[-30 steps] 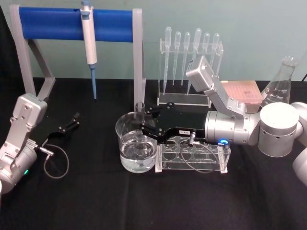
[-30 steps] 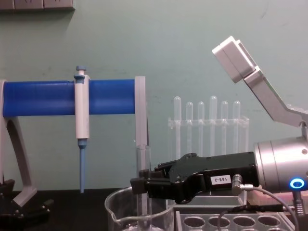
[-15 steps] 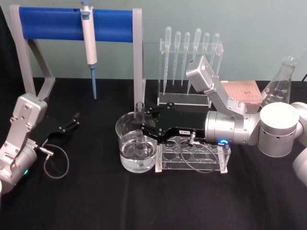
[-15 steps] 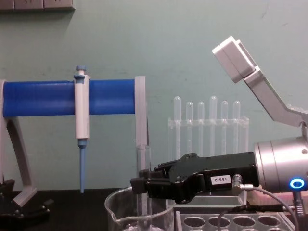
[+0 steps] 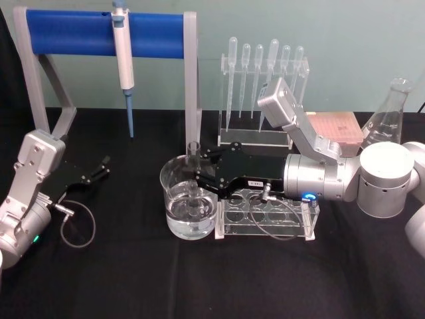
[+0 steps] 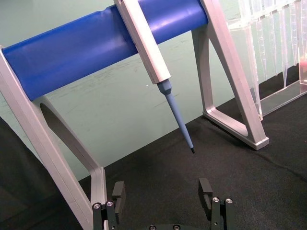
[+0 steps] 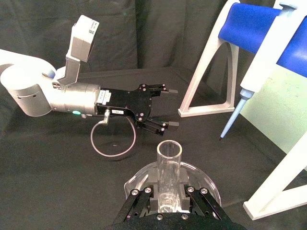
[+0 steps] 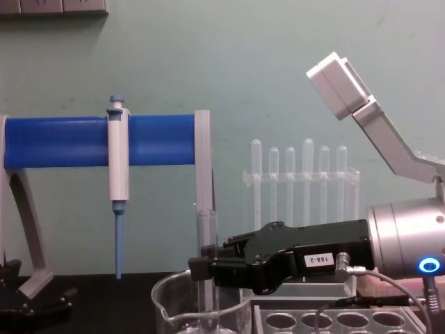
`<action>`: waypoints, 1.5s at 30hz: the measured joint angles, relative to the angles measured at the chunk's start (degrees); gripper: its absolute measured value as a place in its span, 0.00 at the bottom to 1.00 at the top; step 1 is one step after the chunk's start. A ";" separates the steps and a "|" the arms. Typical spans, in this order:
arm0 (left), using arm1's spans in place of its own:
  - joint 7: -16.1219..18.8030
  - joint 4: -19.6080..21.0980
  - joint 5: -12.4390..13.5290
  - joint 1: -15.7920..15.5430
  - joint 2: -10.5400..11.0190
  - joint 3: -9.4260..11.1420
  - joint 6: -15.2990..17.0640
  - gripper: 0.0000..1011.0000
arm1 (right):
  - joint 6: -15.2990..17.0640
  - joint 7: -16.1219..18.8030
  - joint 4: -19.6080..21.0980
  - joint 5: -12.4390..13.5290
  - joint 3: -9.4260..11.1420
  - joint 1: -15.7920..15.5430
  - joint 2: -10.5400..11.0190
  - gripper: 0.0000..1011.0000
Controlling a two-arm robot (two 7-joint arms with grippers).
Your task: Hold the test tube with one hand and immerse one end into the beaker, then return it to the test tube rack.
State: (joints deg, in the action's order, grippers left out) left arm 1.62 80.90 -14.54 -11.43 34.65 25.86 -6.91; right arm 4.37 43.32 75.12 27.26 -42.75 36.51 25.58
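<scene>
Our right hand [image 5: 195, 177] is clamped on the test tube [image 8: 206, 233], gripping it around mid-height and holding it upright. The tube's lower end dips into the beaker [image 5: 174, 199] and down into the clear liquid, while its open rim stands above the fingers. The beaker sits on the black table [image 5: 133, 279] just left of the test tube rack [image 5: 309, 222], and the hand's black body reaches across above the rack's holes. Just behind the beaker rises the grey post of the blue stand [image 5: 99, 33], where the pipettor [image 5: 123, 56] hangs. A clear holder of pipettes [image 5: 265, 66] stands behind the rack. Our left hand [image 5: 98, 169] lies open and holding nothing, low over the table, well off to the left.
</scene>
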 joint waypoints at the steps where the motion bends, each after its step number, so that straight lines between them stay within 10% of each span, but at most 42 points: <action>1: 0.00 0.00 0.00 0.00 0.00 0.00 0.00 0.99 | 0.00 0.00 0.00 0.00 0.00 0.00 0.00 0.24; 45: 0.00 0.00 0.00 0.00 0.00 0.00 0.00 0.99 | 0.00 0.00 0.00 0.00 0.00 0.00 0.00 0.24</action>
State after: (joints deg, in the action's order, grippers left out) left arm 1.62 80.90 -14.55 -11.43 34.65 25.86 -6.90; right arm 4.37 43.32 75.12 27.26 -42.75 36.51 25.58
